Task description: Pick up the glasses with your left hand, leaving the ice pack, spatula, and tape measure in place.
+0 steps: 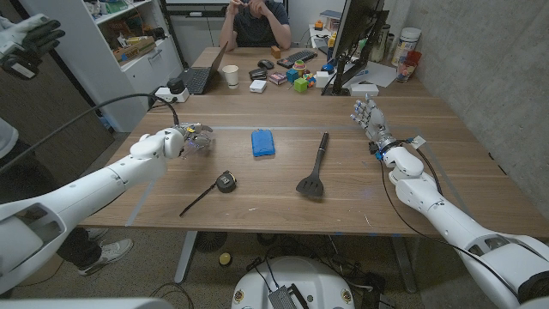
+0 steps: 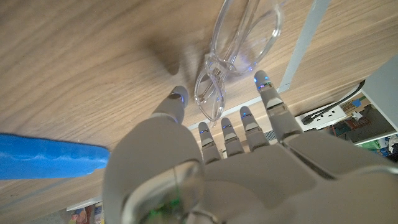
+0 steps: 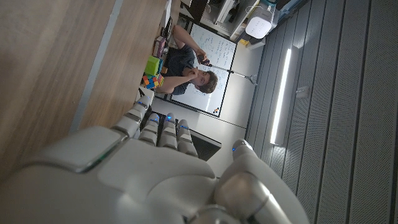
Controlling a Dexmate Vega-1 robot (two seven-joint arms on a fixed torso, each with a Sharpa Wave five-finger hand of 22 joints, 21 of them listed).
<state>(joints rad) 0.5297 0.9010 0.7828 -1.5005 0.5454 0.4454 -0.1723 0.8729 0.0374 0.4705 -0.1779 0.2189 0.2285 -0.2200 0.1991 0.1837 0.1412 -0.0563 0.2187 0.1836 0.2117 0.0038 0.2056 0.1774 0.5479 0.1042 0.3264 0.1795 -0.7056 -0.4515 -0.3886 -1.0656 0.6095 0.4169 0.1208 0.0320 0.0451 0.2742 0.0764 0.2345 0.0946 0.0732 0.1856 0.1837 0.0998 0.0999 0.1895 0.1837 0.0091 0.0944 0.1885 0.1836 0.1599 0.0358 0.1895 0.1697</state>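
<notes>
The left hand [image 1: 190, 140] is out over the wooden bench [image 1: 257, 184], on the robot's left side of it, and right at its fingertips are the glasses [image 2: 233, 53]. In the left wrist view they are a clear, see-through plastic frame with rounded lenses, catching small blue glints, the two lenses side by side and joined by the bridge, with a soft shadow on the wood beside them. The fingers [image 2: 273, 109] are spread and reaching toward the frame, with the thumb on one side of the nearer lens and the rest on the other; the tips sit just beside the frame, and whether any of them touches it I cannot tell, but nothing is gripped. In the head view the glasses are too small and too hidden under the hand to make out clearly. The blue ice pack [image 1: 263, 142] lies flat near the middle of the bench, to the right of the left hand, and its blue edge shows in the left wrist view too. Nearer the robot sits the tape measure [image 1: 226, 181], a small dark round case with a thin dark strip trailing out toward the front edge. The black spatula [image 1: 314, 167] lies to the right of the ice pack, handle pointing away from the robot and blade toward it. The right hand [image 1: 370, 118] stands well apart on the right side of the bench, fingers extended upward and loosely apart, holding nothing. A person [image 1: 254, 21] sits at the far end behind clutter.
</notes>
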